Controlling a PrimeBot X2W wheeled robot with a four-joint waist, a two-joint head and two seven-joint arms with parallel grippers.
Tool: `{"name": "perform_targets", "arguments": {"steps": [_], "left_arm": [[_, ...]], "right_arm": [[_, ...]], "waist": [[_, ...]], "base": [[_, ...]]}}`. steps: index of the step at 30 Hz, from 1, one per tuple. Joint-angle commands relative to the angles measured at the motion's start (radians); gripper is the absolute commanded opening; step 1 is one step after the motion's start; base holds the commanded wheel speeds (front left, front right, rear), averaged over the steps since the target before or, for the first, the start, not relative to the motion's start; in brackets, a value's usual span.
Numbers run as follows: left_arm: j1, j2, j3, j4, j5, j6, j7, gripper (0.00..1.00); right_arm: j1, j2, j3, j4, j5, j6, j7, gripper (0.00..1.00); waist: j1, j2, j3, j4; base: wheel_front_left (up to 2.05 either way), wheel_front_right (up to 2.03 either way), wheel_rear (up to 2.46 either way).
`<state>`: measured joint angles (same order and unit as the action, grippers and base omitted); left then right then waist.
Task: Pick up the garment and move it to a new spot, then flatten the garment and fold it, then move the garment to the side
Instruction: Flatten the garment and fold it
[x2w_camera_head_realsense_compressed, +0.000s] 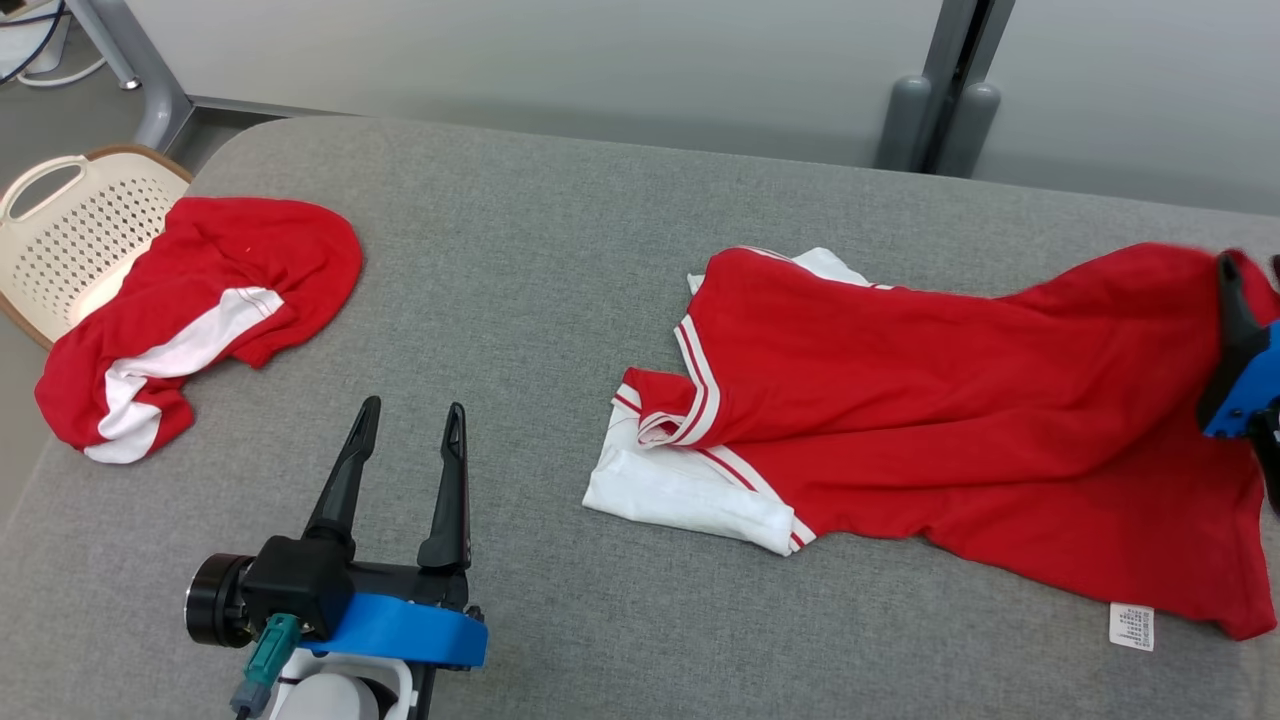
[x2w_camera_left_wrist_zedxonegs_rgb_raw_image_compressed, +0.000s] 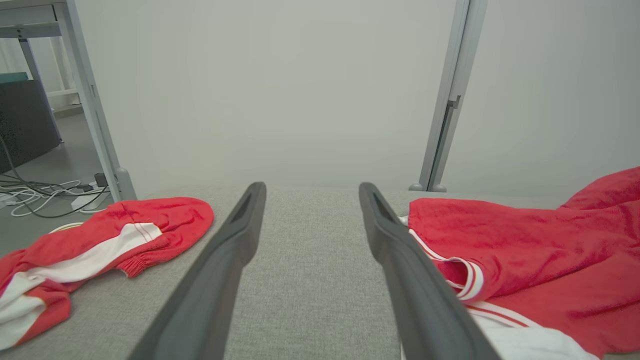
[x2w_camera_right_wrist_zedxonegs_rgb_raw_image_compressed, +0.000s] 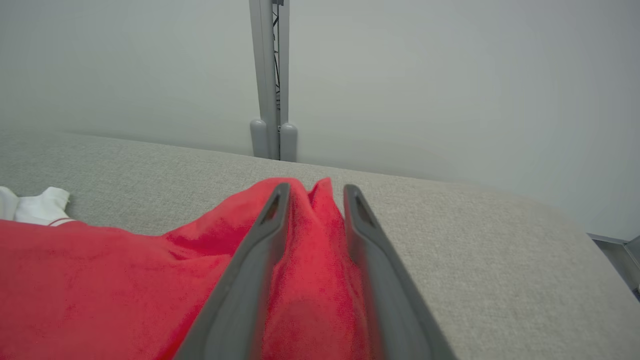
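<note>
A white basket (x2w_camera_head_realsense_compressed: 70, 230) is sitting beside the grey table (x2w_camera_head_realsense_compressed: 560, 250). A crumpled red and white shirt (x2w_camera_head_realsense_compressed: 200, 300) is lying on the left corner next to it.

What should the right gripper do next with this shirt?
It's unclear whether the right gripper should tighten on or let go of the ridge of red shirt bunched between its jaws. The hold looks uncertain, and the shirt lies rumpled and partly doubled over, so it needs pulling flat.
</note>
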<state>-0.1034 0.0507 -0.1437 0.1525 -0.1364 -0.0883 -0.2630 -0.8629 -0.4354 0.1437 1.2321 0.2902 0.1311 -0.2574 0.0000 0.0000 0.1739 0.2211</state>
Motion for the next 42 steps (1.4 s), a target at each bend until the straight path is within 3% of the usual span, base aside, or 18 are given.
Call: {"name": "perform_targets", "arguments": {"steps": [1,8,13,22,33,42], "left_arm": [[-0.009,-0.001,0.000,0.003,0.000,0.004,-0.002,1.00],[0.013,-0.001,0.016,0.004,0.017,0.008,-0.002,1.00],[0.033,-0.001,0.038,0.006,0.025,0.000,-0.003,1.00],[0.074,0.000,0.075,0.006,0.043,-0.010,-0.002,1.00],[0.094,0.000,0.096,0.009,0.060,-0.024,-0.002,1.00],[0.088,0.000,0.099,0.018,0.058,-0.026,-0.002,1.00]], "right_arm": [[-0.005,-0.009,-0.014,0.000,0.001,-0.001,-0.007,1.00],[0.118,0.016,-0.148,-0.242,-0.068,0.000,-0.008,1.00],[0.256,0.097,-0.215,-0.476,-0.132,0.000,-0.008,1.00],[0.529,0.251,-0.151,-0.799,-0.155,0.000,-0.008,1.00],[0.788,0.353,-0.184,-1.025,-0.190,0.000,-0.008,1.00],[0.859,0.381,-0.194,-1.078,-0.209,0.000,-0.008,1.00]], "waist": [[0.0000,0.0000,-0.003,-0.003],[0.0000,0.0000,-0.033,-0.048],[0.0000,0.0000,-0.061,-0.091],[0.0000,0.0000,-0.108,-0.151],[0.0000,0.0000,-0.121,-0.167],[0.0000,0.0000,-0.111,-0.173]], "base": [[0.00,0.00,0.00],[0.00,0.00,0.00],[0.00,0.00,0.00],[0.00,0.00,0.00],[0.00,0.00,0.00],[0.00,0.00,0.00]]}}
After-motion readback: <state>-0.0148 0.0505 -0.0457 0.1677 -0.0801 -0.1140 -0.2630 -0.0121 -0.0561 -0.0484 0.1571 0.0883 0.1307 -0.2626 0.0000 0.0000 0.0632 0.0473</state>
